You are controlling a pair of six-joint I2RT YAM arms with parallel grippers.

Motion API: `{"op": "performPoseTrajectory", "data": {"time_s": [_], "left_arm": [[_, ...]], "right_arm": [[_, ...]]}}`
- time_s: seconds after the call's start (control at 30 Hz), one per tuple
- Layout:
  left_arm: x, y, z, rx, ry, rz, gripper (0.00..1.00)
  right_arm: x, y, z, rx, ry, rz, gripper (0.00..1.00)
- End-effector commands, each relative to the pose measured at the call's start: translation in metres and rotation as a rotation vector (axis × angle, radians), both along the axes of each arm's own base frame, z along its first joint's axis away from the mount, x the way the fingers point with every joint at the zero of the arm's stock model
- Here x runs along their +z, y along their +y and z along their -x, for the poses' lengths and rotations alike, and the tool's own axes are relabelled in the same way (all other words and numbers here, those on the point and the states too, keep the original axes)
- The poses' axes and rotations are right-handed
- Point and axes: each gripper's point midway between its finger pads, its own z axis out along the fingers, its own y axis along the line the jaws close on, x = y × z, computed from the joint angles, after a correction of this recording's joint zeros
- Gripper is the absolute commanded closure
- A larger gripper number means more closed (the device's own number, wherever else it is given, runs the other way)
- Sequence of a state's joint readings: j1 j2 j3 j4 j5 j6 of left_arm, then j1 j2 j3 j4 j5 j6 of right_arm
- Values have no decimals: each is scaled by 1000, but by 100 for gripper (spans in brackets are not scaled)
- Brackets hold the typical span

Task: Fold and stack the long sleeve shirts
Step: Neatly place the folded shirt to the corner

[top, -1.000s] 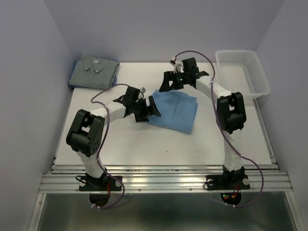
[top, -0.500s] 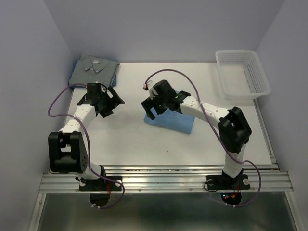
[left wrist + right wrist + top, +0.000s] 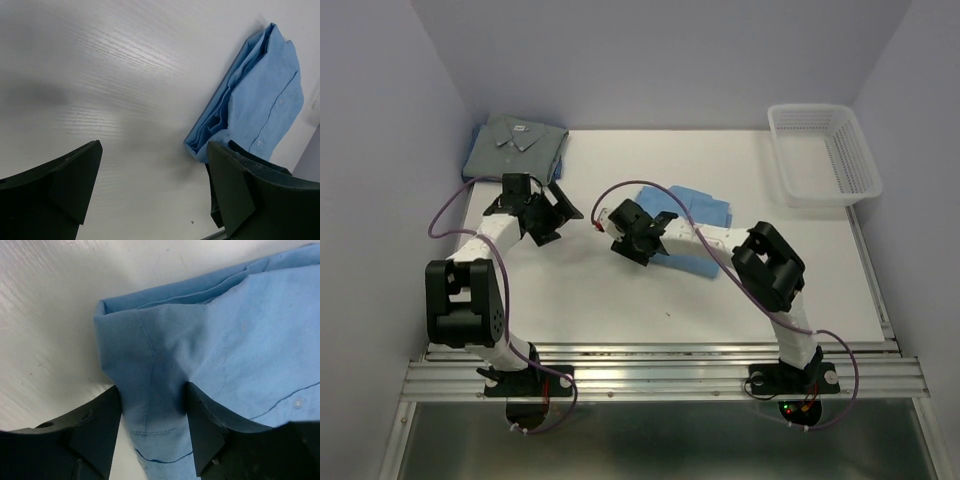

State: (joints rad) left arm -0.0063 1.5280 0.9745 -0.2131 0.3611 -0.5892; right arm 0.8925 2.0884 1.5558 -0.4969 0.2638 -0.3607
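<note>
The light sky-blue long sleeve shirt lies folded mid-table, and shows in the left wrist view and the right wrist view. My right gripper is at its near left corner, and its half-open jaws are closing around a bunched fold of the blue cloth. The grey-blue shirt, folded with its collar up, sits at the back left corner. Between the two shirts my left gripper hangs open over bare table with nothing between its fingers.
A white mesh basket stands at the back right corner. Purple cables loop off both arms. The right arm's forearm lies low across the blue shirt. Walls close in the table on the left, back and right.
The left arm swung away from the blue shirt toward the left. The right arm came across to the shirt's near left corner, dropped low, and its jaws began closing on the cloth.
</note>
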Motion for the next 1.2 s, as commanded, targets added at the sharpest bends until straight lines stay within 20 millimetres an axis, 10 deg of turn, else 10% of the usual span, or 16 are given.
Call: {"op": "performPoseTrajectory", "data": {"time_s": [0.0,0.13,0.27,0.73,1.17], "left_arm": [[9,-15,-10,-77,-61,64,1],[3,-29,-13,-138,-68,125,1],[-4,-66,-10,-240,-62,201,1],[6,-158,-15,-424,-95,338,1],[-11,-179,-16,-452,-59,368,1]], "right_arm": [[-6,-6,-7,24,-57,89,53],[-7,-6,-4,53,-62,78,80],[11,3,-3,97,-107,-14,87],[40,8,14,168,-136,-145,92],[58,9,18,180,-168,-209,94]]}}
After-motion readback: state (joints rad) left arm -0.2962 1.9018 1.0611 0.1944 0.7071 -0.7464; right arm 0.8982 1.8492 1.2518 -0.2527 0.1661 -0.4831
